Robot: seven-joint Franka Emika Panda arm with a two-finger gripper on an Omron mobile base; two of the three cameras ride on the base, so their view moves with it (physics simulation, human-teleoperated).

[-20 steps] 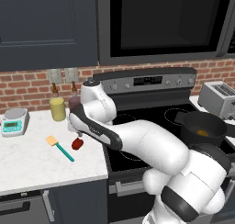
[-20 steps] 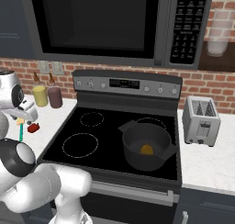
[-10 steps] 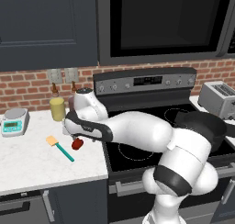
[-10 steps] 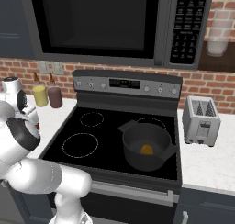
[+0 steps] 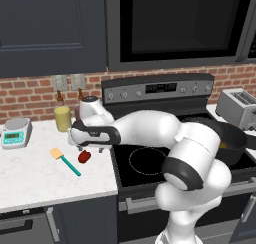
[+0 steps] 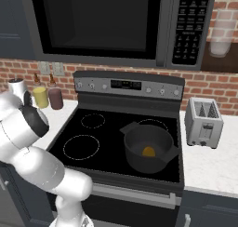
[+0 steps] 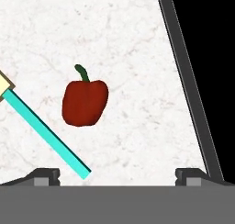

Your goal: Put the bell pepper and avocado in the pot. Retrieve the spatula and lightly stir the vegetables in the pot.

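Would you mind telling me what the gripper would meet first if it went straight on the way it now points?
Probably the bell pepper on the counter. The open gripper points down at it, though the pepper lies somewhat off-centre between the fingertips, so it might meet bare counter instead.

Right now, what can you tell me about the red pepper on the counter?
The pepper is small, dark red, glossy and a bit lumpy, with a short curved green stem. It lies on the white marbled counter, left of the stove and close beside the spatula, whose teal handle runs past it without touching. The open pincer hovers above it; nothing grips it yet.
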